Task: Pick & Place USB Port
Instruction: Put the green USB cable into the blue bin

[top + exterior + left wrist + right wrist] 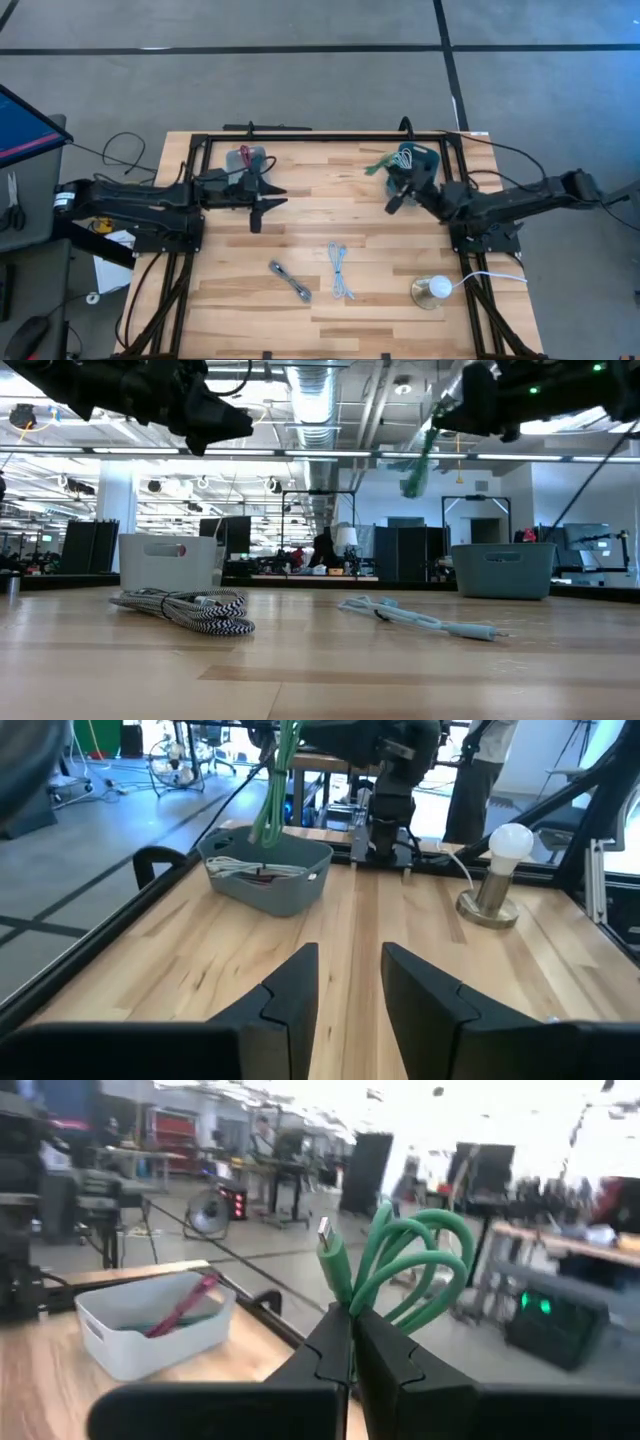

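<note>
Overhead and side views of a pale wooden slatted bench (pixel 380 300) framed by black rails, described from left to right.

Left gripper (pixel 256 207): raised above the bench just in front of a light grey plastic bin (pixel 250 159) that holds a red cable. Its jaws stand released, with a clear gap between the two dark fingers (pixel 290 995) and nothing between them.

Bench centre, towards the front edge: a black-and-white braided cable (pixel 291 281) lies coiled on the wood. Just beside it to the right lies a pale grey cable (pixel 341 270), stretched out in a long loop. The two are apart.

Right gripper (pixel 394 204): raised above the bench beside a blue-grey plastic bin (pixel 418 160) at the back right, which holds coiled pale cables. Its jaws are clenched on a looped green USB cable (pixel 405 1270), the task's object, held in the air clear of the wood; the silver plug end points upward in the right wrist view. In the low view the cable (pixel 419 470) dangles beneath the arm, higher than the blue-grey bin (pixel 503 570) and to the left of it.

Front right: a white bulb on a round brass base (pixel 432 290) stands upright, with a white cord trailing to the right.
</note>
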{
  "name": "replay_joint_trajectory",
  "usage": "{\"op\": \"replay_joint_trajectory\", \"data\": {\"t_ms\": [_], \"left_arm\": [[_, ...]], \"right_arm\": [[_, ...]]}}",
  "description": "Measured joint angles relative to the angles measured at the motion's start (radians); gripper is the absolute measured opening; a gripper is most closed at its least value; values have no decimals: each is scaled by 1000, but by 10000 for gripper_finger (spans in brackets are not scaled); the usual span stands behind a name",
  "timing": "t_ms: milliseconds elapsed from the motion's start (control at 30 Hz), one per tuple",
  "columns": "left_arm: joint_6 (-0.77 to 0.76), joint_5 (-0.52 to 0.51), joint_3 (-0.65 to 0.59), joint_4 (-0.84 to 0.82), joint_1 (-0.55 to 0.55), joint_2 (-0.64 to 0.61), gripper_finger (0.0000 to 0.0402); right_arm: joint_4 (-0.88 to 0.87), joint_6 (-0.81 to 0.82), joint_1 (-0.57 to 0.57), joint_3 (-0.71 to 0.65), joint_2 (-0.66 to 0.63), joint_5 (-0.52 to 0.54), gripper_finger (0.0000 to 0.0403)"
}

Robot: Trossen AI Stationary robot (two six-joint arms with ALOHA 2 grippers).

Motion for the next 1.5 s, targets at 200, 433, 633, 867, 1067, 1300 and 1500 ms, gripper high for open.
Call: {"op": "replay_joint_trajectory", "data": {"t_ms": [200, 433, 633, 867, 1067, 1300, 1500], "left_arm": [[-6, 0, 0, -21, 0, -45, 112], [-23, 0, 0, -41, 0, -48, 112], [-23, 0, 0, -39, 0, -48, 112], [-23, 0, 0, -39, 0, -48, 112], [-23, 0, 0, -39, 0, -47, 112], [-27, 0, 0, -39, 0, -47, 112], [-27, 0, 0, -39, 0, -47, 112]], "right_arm": [[-347, 177, -3, -8, -188, 180, 0], [-697, 471, -49, -8, -325, 200, 0], [-860, 619, -98, -8, -349, 173, 0], [-956, 708, -195, -8, -347, 71, 0], [-1033, 760, -276, -8, -347, -44, 0], [-1053, 781, -344, -8, -347, -166, 0], [-1080, 804, -370, -8, -347, -169, 28]]}}
